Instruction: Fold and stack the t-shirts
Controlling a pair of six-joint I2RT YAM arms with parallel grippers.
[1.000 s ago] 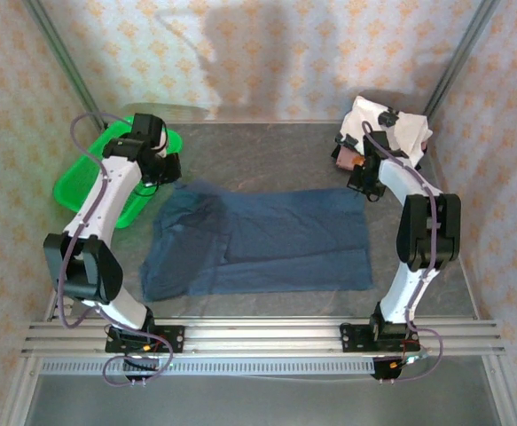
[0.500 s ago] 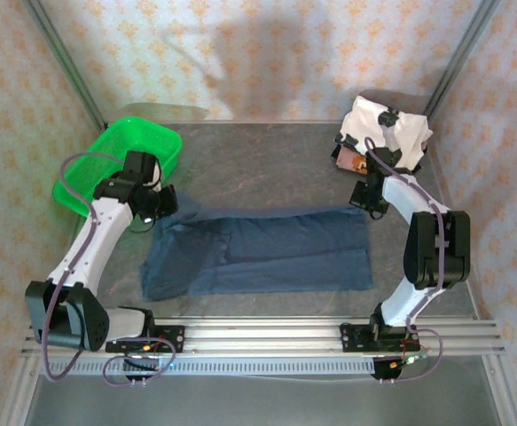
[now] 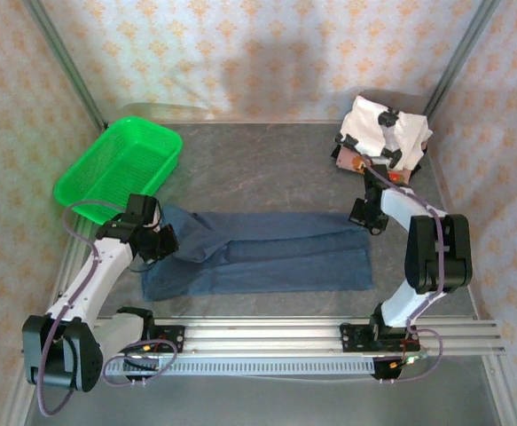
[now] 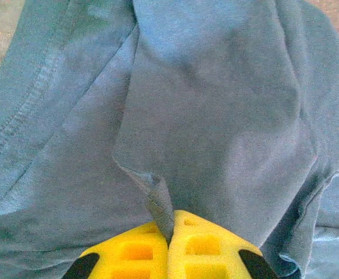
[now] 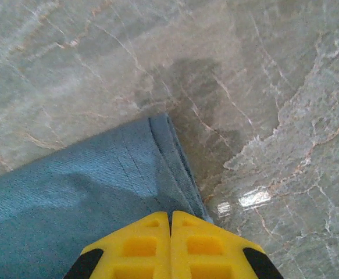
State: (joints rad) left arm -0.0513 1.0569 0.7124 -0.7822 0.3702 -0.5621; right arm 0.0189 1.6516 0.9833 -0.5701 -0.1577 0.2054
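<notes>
**Both jaws pinch one long edge of the blue shirt for a lengthwise fold**

The left jaws are clamped together on a raised pucker of the plain slate-blue cloth t-shirt [image 4: 216,116], which rises into the seam between the yellow fingers [image 4: 128,256]. The right jaws are pressed together too. The shirt's hemmed corner runs under them, so they appear to grip it.

Holding both ends of one long edge should let the pair carry it over evenly. The shirt lies as a long band across the grey marbled worktop [image 3: 258,169], between the arms.

The left arm [image 3: 98,271] reaches low, elbow folded back beside its base. The right arm [image 3: 435,253] bends steeply, wrist down at the shirt's far right corner.

Beyond it, a white shirt with black patches [image 3: 387,133] is piled over a brown/orange printed shirt [image 3: 348,160]. A green plastic mesh basket [image 3: 121,169] sits at far left.
</notes>
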